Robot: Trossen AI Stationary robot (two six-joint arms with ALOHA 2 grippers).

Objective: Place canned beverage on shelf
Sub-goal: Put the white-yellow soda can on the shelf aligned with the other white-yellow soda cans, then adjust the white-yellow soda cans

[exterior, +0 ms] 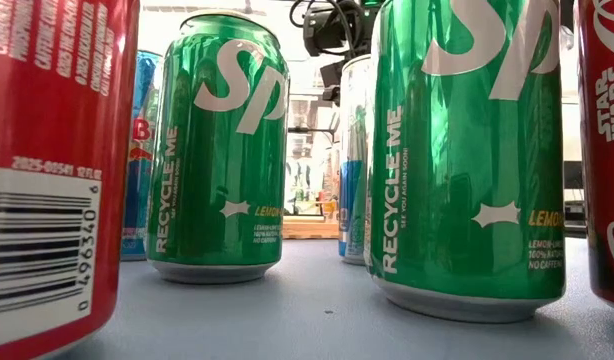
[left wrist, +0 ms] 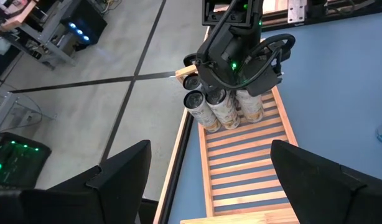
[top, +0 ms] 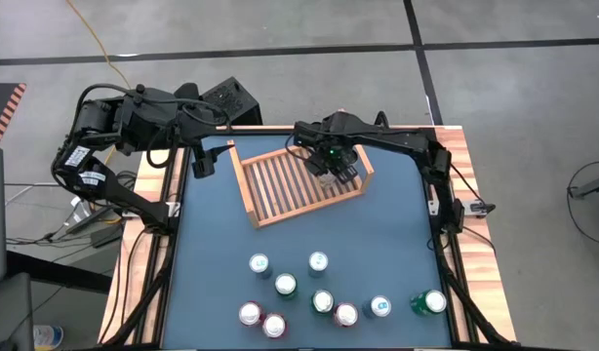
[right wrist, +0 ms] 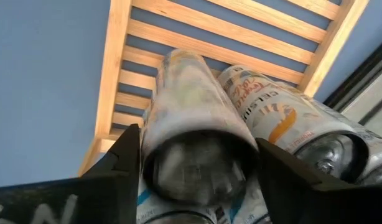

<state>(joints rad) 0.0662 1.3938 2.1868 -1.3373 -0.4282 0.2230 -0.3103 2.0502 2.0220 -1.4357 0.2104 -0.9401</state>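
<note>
Right gripper (right wrist: 194,165) hugging a can (right wrist: 191,124) on the shelf (top: 270,185) beside several more; left gripper (left wrist: 209,180) wide apart nearby.

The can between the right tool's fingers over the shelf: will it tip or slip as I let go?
The can looks tall and slim, so likely tippy. Its smooth metal skin may slide in the right tool. Cans standing close beside it on the shelf should probably brace it.
</note>
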